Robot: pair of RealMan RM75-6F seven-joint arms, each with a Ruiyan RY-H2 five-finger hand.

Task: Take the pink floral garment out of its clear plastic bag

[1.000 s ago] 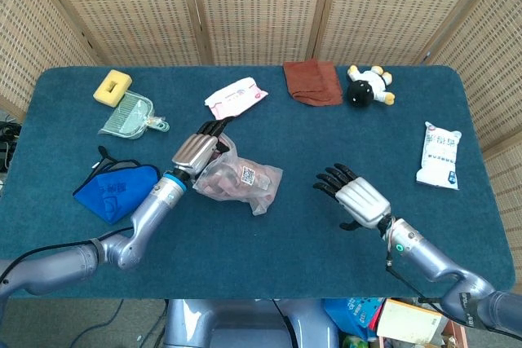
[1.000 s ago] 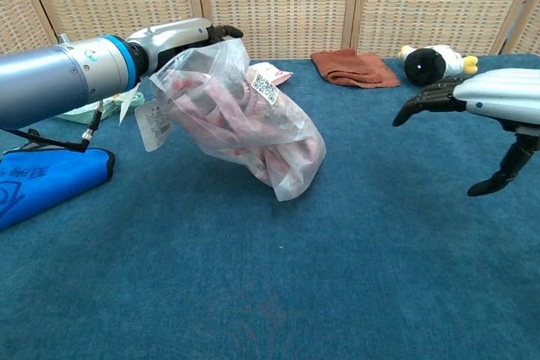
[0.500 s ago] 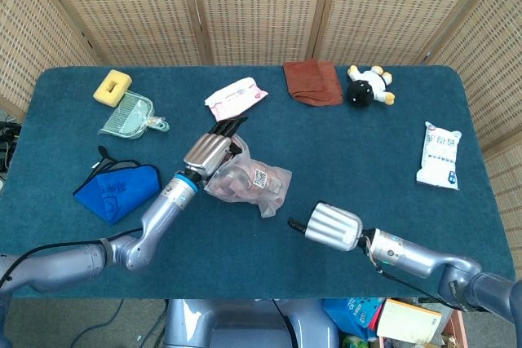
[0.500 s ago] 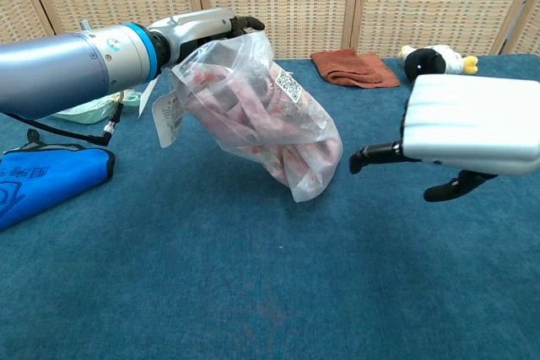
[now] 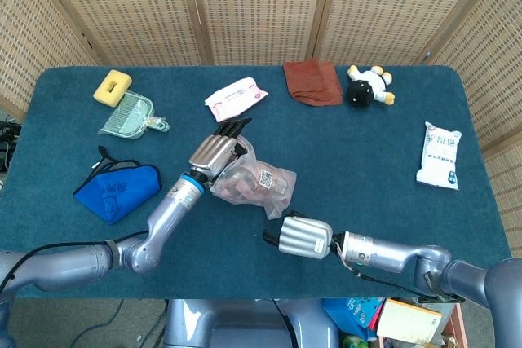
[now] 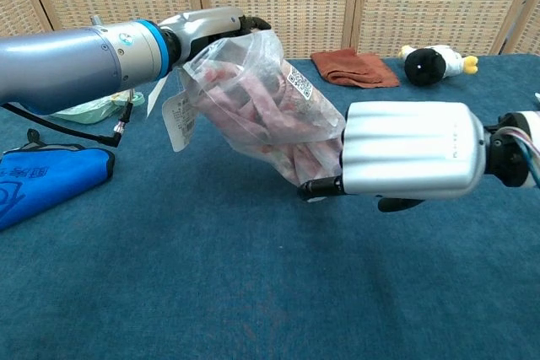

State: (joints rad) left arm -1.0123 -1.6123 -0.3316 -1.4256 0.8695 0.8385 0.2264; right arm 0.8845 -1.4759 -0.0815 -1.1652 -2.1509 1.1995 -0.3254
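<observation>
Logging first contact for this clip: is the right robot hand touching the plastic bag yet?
Cannot tell. In the chest view the right robot hand overlaps the plastic bag at its lower end, fingertips hidden; the head view shows no clear gap or contact.

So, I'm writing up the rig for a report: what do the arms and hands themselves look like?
Both arms are smooth silver-grey metal tubes. The left hand has a ribbed silver back plate and black fingers, with a bright blue ring at its wrist and a thin black cable hanging beside the forearm. The right hand has the same ribbed silver shell and black fingers, with coloured wires showing at its wrist.
</observation>
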